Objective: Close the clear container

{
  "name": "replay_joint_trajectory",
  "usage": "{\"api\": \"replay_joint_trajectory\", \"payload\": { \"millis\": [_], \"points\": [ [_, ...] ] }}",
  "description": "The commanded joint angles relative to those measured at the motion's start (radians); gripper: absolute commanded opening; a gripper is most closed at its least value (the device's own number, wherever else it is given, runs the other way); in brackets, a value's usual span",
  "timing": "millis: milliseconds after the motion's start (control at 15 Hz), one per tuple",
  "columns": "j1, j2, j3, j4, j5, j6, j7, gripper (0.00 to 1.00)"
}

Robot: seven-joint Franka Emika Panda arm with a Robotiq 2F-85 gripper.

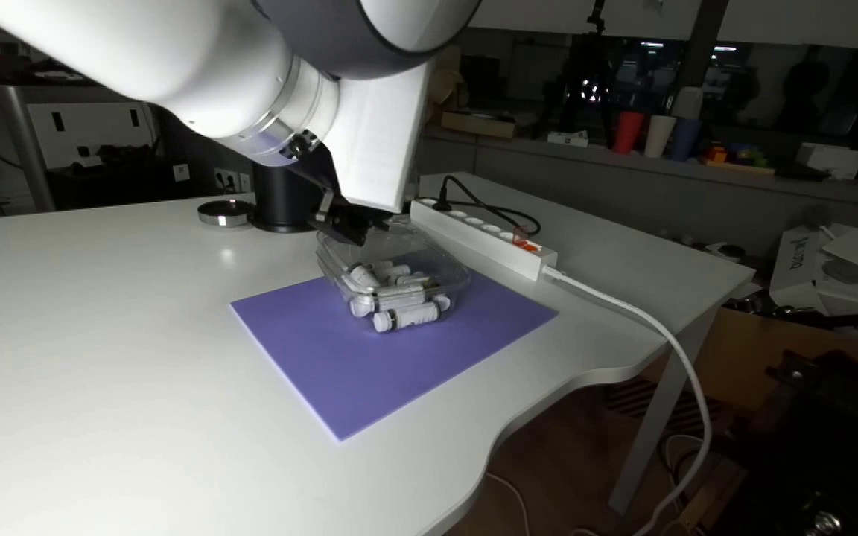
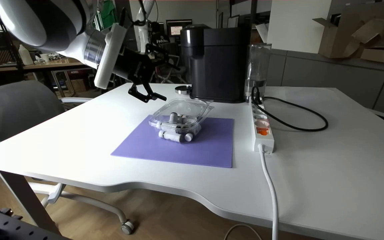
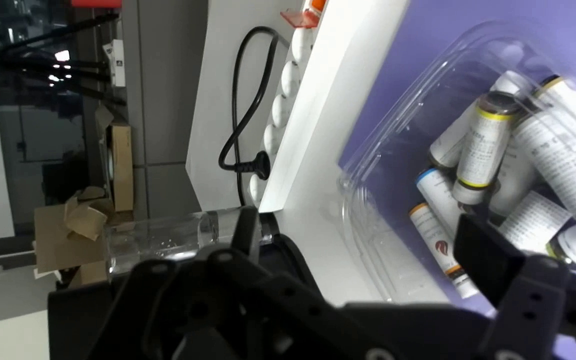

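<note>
The clear container (image 1: pixel 429 257) stands on the purple mat (image 1: pixel 399 372) with several small white-labelled bottles (image 1: pixel 408 316) in it. It also shows in an exterior view (image 2: pixel 192 106), where a clear flap sticks up at its right side. Its transparent rim (image 3: pixel 353 200) shows in the wrist view, with bottles (image 3: pixel 483 145) inside. How its lid sits is hard to tell through the clear plastic. My gripper (image 2: pixel 168 81) is open and empty, tilted, above and beside the container's back left. Its spread fingers (image 3: pixel 368 245) show dark in the wrist view. Whether a fingertip touches the rim is unclear.
A white power strip (image 2: pixel 262 130) with a black cable lies right of the mat. A tall black machine (image 2: pixel 218 66) with a clear tank (image 2: pixel 258 66) stands behind the container. A round metal dish (image 1: pixel 226 213) lies near the machine. The white table (image 1: pixel 138 357) has a curved front edge.
</note>
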Motion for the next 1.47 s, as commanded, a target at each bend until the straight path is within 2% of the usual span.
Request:
{"api": "replay_joint_trajectory", "payload": {
  "millis": [0,133,467,733,933,1000,1200,1400],
  "points": [
    [-0.047,-0.047,-0.038,-0.041,0.048,0.115,-0.02,1.0],
    [-0.083,-0.05,-0.063,-0.054,0.067,0.229,-0.031,1.0],
    [-0.18,-0.093,-0.133,-0.115,0.089,0.65,-0.1,1.0],
    [-0.275,-0.149,-0.123,-0.205,0.222,0.876,-0.306,1.0],
    [-0.328,-0.19,-0.09,-0.296,0.408,0.955,-0.525,1.0],
    [-0.267,-0.207,-0.148,-0.329,0.504,0.975,-0.617,1.0],
    [-0.248,-0.235,-0.153,-0.396,0.701,1.003,-0.816,1.0],
    [-0.215,-0.273,-0.154,-0.432,0.868,0.972,-0.971,1.0]
  ]
}}
